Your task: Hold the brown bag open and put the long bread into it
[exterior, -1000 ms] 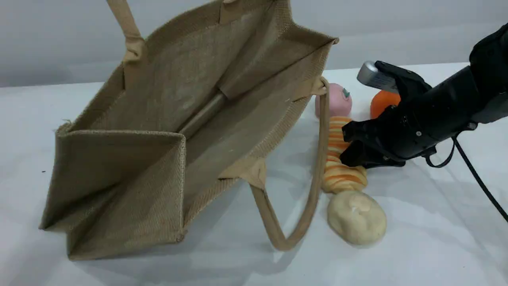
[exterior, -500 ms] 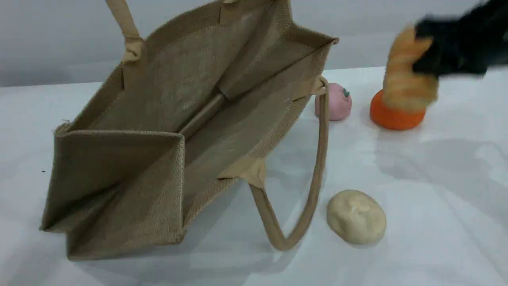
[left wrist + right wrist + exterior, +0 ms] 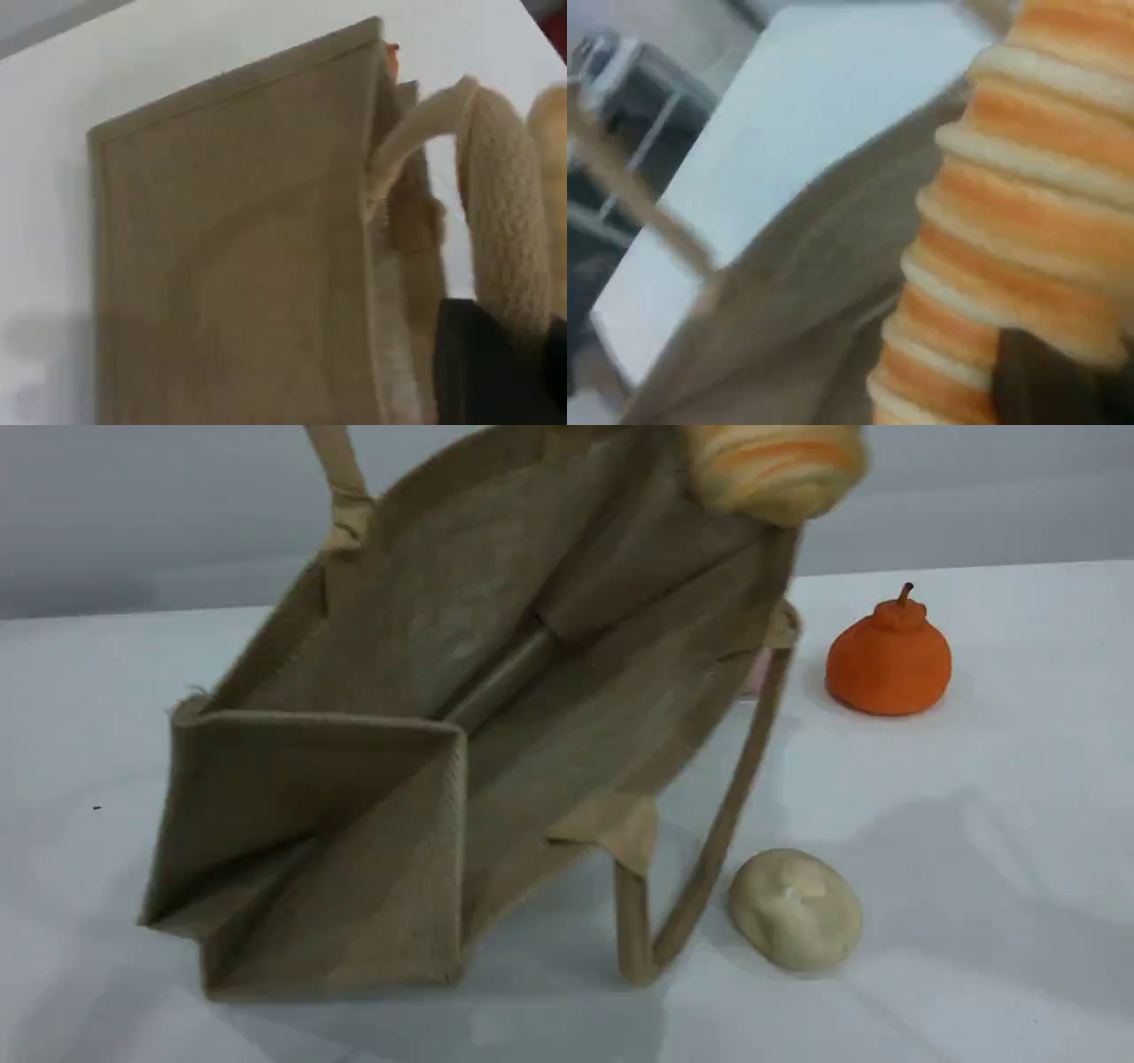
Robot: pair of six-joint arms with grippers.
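The brown bag (image 3: 425, 717) lies tilted on the table with its mouth wide open toward the scene camera. One beige handle (image 3: 341, 487) is pulled up out of the top of the scene view. In the left wrist view my left gripper (image 3: 496, 372) is shut on that thick handle (image 3: 500, 204), above the bag's outer side (image 3: 230, 257). The long bread (image 3: 772, 465), yellow with orange stripes, hangs at the top edge over the bag's upper right corner. My right gripper (image 3: 1063, 381) is shut on the long bread (image 3: 1010, 230), with the bag's mouth (image 3: 806, 301) below it.
An orange pear-shaped fruit (image 3: 889, 657) stands on the table right of the bag. A pale cream round bun (image 3: 795, 908) lies near the bag's lower handle (image 3: 700, 850). A pink item (image 3: 755, 673) peeks out behind the bag's right edge.
The right gripper closed on the long bread, lifted it off the table and carried it left and up over the bag's mouth. The bag shifted right, now covering the pink item.
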